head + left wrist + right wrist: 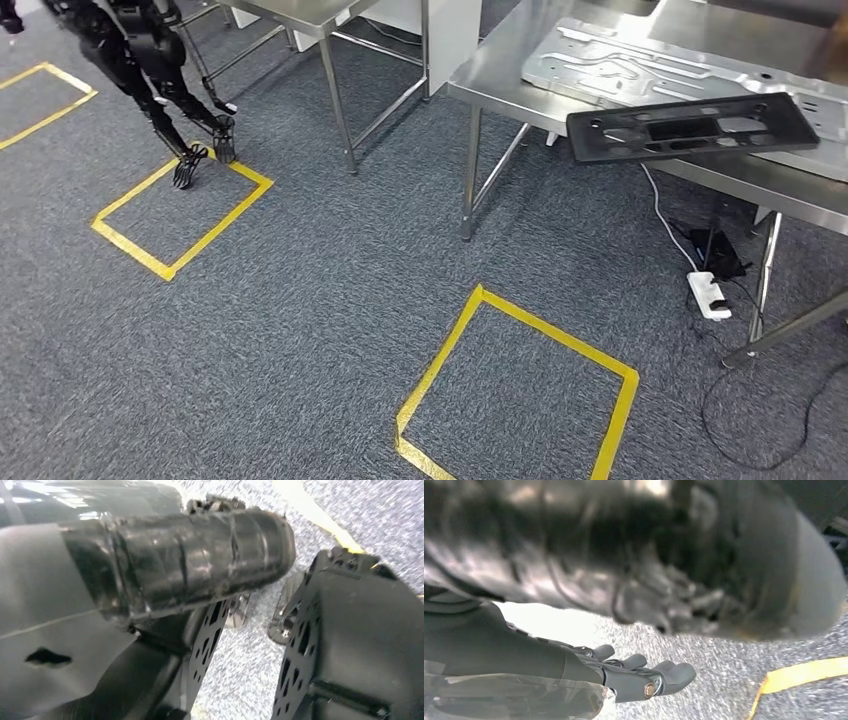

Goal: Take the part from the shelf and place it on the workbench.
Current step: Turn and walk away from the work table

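Note:
The long flat black part, full of cut-outs, lies on the steel workbench at the right of the head view. It rests partly on a silver sheet-metal panel, close to the bench's front edge. No hand touches it. My right hand hangs over the grey carpet in the right wrist view, its fingers stretched out and holding nothing. In the left wrist view my left hand shows its thick wrapped thumb sticking out straight, with nothing against it.
A yellow tape square marks the carpet ahead and another lies further left, where a dark humanoid robot stands. A second steel table is behind. A power strip and cables lie under the workbench.

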